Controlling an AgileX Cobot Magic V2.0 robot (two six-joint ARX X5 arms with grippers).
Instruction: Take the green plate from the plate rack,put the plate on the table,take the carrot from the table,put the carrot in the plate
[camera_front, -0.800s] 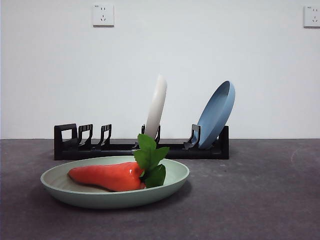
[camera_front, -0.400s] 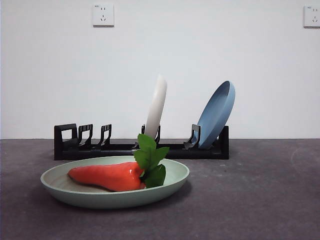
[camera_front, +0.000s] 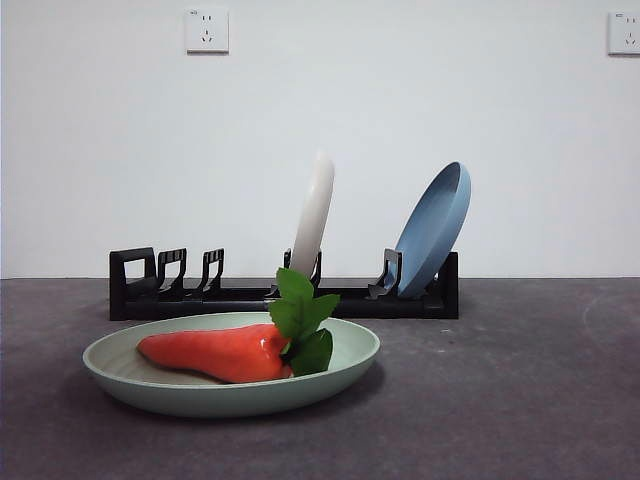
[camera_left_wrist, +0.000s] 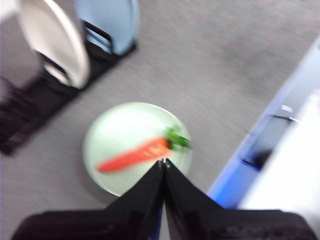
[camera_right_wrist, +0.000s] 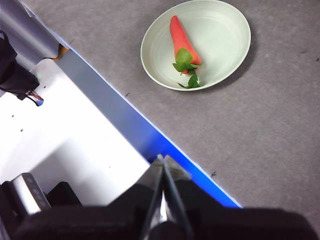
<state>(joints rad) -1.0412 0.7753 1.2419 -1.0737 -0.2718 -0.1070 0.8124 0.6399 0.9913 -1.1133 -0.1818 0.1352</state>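
The green plate (camera_front: 232, 385) lies flat on the table (camera_front: 500, 400) in front of the plate rack (camera_front: 285, 297). The carrot (camera_front: 215, 353) lies in the plate, leaves toward the right. Both also show in the left wrist view, plate (camera_left_wrist: 120, 130) and carrot (camera_left_wrist: 135, 155), and in the right wrist view, plate (camera_right_wrist: 220, 35) and carrot (camera_right_wrist: 182, 40). My left gripper (camera_left_wrist: 163, 162) is shut and empty, high above the plate's near edge. My right gripper (camera_right_wrist: 162, 159) is shut and empty, raised over the table's edge, well away from the plate.
A cream-white plate (camera_front: 313, 212) and a blue plate (camera_front: 432, 230) stand in the rack. The table's blue-edged border (camera_right_wrist: 150, 145) and a white surface (camera_right_wrist: 65, 130) lie below the right gripper. Neither arm shows in the front view.
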